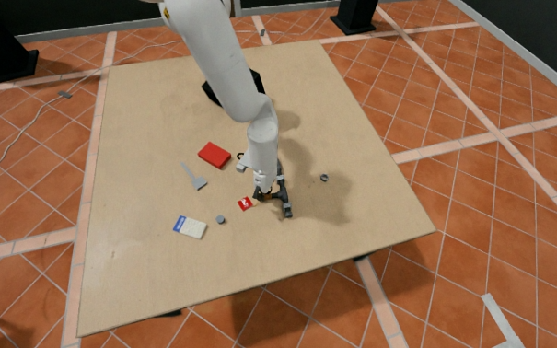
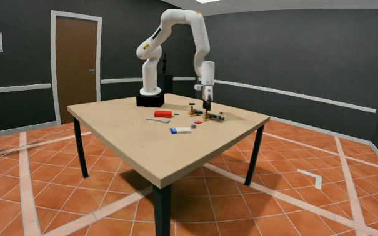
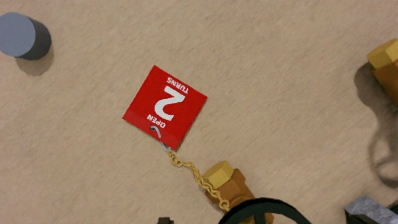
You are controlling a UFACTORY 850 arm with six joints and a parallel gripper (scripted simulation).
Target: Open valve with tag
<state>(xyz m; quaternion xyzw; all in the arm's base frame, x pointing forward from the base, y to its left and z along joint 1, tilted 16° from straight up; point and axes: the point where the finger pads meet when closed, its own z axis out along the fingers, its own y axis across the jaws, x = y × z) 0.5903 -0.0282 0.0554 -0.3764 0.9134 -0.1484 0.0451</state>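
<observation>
A red tag [image 3: 164, 107] [image 1: 245, 203] [image 2: 198, 122] reads "OPEN 2 TURNS". A gold chain [image 3: 195, 172] ties it to a brass valve [image 3: 227, 182] [image 2: 205, 117] with a black handwheel [image 3: 260, 212]. A second brass valve [image 3: 385, 65] [image 2: 191, 110] with its own black handwheel [image 1: 240, 155] stands farther back. A grey pipe [image 1: 286, 209] [image 2: 217, 117] [image 3: 370, 210] joins them. My gripper [image 1: 263, 192] [image 2: 207, 108] is open and empty. It hangs straight down just above the tagged valve, and its arm hides most of that valve in the overhead view.
A red block [image 1: 214, 155] [image 2: 162, 113], a grey scraper [image 1: 194, 177] [image 2: 158, 120] and a white and blue box [image 1: 190, 226] [image 2: 180, 130] lie left of the valves. Two small grey cylinders, one [image 1: 220, 219] [image 3: 20, 36] by the tag and one [image 1: 323, 177] to the right, stand on the table [image 1: 153, 285].
</observation>
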